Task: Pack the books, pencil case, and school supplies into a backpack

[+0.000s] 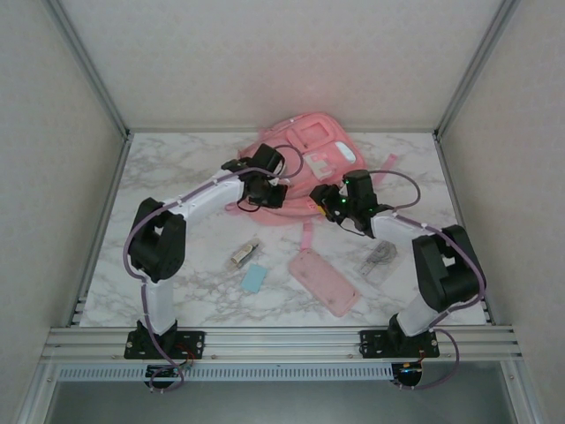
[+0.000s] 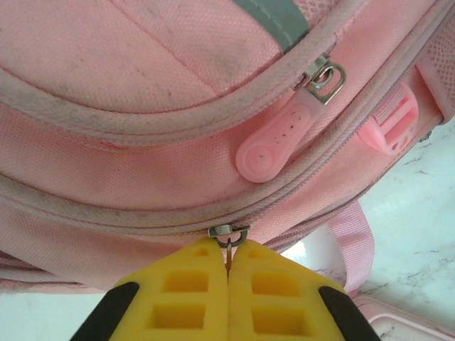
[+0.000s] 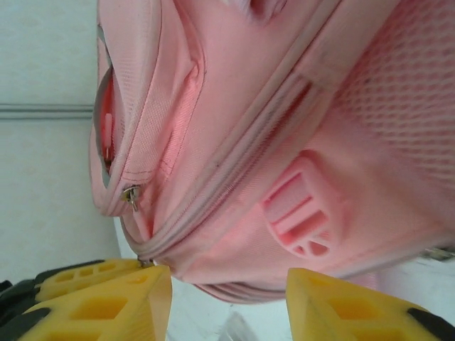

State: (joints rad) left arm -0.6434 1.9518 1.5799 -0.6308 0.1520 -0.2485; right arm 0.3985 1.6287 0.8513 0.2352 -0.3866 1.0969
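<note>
Marble table (image 1: 168, 177): pink fabric backpack (image 1: 309, 150) (grubby, white trim), lying flat. Left gripper (image 2: 228, 273) pinches a zip pull (image 2: 228, 240); right gripper (image 3: 229, 283) spread beside it.

No lettering, brand mark, number or sign is legible: none can be made out on the backpack (image 1: 305, 155), on its rubber zipper tab (image 2: 281, 138), or on the pencil case (image 1: 324, 281) lying on the table (image 1: 177, 177)
</note>
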